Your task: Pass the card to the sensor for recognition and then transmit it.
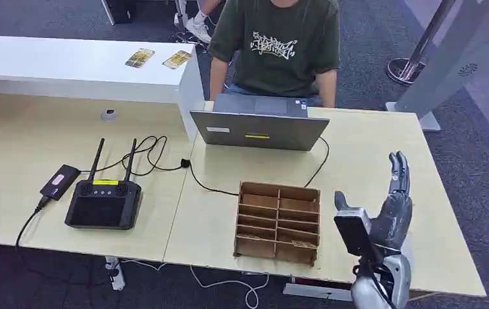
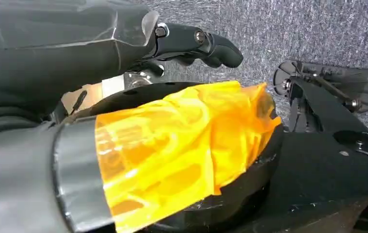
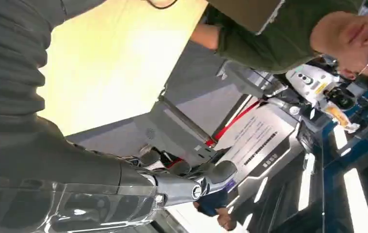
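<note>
Above the front right corner of the desk [image 1: 422,193], the right hand [image 1: 383,225] stands raised, fingers pointing up and spread. A dark flat rectangular piece [image 1: 356,235] sits against the thumb side of this hand; whether it is the card or part of the wrist hardware cannot be told. The right wrist view shows the right hand's fingers loosely extended, with nothing clearly pinched between them.

Two yellow cards [image 1: 140,58] lie on the white counter [image 1: 48,64] at the far left, well apart from the right hand. A wooden divided tray [image 1: 278,222] sits at the front edge of the desk, just left of the right hand. A black remote controller with two antennas [image 1: 104,199] rests on the left half of the desk, with a small dark device [image 1: 59,181] just beside it on a cable. A grey laptop [image 1: 259,125] stands at the back edge, and a person in a green shirt [image 1: 274,45] sits behind it.

The left hand [image 2: 191,43] hangs low over grey carpet; its fingers appear extended, with nothing seen in them.

Judged step: presentation of the card to the sensor, or preparation for it. The next move takes the open right hand down and rightward, staying at the front right of the desk.
</note>
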`<state>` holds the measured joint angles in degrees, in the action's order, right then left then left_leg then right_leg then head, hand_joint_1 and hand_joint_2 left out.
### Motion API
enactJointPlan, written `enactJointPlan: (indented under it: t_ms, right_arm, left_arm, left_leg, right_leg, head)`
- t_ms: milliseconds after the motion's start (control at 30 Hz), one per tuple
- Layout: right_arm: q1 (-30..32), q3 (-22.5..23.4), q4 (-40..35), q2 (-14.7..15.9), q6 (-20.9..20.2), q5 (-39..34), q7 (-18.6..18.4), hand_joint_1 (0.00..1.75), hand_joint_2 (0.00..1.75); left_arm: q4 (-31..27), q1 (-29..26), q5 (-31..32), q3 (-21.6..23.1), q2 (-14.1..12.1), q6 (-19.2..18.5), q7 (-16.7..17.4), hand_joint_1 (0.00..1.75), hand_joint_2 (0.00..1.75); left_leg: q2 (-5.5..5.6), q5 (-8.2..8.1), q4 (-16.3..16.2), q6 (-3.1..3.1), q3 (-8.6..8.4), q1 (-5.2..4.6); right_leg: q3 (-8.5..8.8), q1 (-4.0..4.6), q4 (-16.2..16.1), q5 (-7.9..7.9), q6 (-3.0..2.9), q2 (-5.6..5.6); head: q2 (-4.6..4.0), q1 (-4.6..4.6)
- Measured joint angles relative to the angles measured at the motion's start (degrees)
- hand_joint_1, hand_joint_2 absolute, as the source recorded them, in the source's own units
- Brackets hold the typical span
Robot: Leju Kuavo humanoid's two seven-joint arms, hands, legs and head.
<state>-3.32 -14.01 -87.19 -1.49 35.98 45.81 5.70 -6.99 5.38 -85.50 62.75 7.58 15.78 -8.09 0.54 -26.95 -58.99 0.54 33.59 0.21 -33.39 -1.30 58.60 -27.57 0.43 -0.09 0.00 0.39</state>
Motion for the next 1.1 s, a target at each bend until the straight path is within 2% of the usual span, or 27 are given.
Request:
enactJointPlan:
  t_ms: [100, 500, 800, 1100]
  right_arm:
    - [5.0, 2.7, -3.5, 0.7, 0.3, 0.0, -0.6, 0.00, 1.75]
    - [9.9, 5.7, -6.7, 0.8, 0.5, 0.0, -1.3, 0.00, 1.75]
    - [14.9, 8.0, -9.0, 0.7, 2.4, -0.7, -1.4, 0.00, 1.75]
    - [21.6, 10.8, -10.9, -1.3, 1.6, -2.5, -1.0, 0.00, 1.75]
  left_arm:
    - [0.2, -0.1, 0.0, -0.6, 0.0, 0.0, -0.3, 0.00, 0.00]
    - [0.5, -0.2, 0.0, -2.0, 0.1, 0.0, -0.3, 0.00, 0.00]
    - [0.9, -0.3, 0.0, -3.3, 0.2, 0.0, -0.3, 0.00, 0.00]
    - [1.3, -0.3, 0.0, -4.2, 0.3, 0.2, 0.1, 0.00, 0.00]
  left_leg:
    - [0.00, -0.01, 0.0, 0.00, 0.01, 0.00]
    - [-0.01, 0.00, 0.0, -0.01, 0.00, 0.00]
    - [0.00, -0.03, 0.0, -0.03, 0.02, 0.00]
    - [-0.01, -0.07, 0.0, -0.04, 0.03, 0.00]
  right_leg:
    - [0.00, 0.00, 0.0, 0.00, 0.00, 0.00]
    - [0.00, 0.00, 0.0, 0.00, 0.00, 0.00]
    - [0.01, 0.00, 0.0, -0.02, 0.01, -0.04]
    - [0.00, 0.00, 0.0, -0.03, 0.01, -0.04]
  head:
    - [0.00, 0.00]
    - [0.00, 0.00]
    - [0.00, 0.00]
    - [0.00, 0.00]
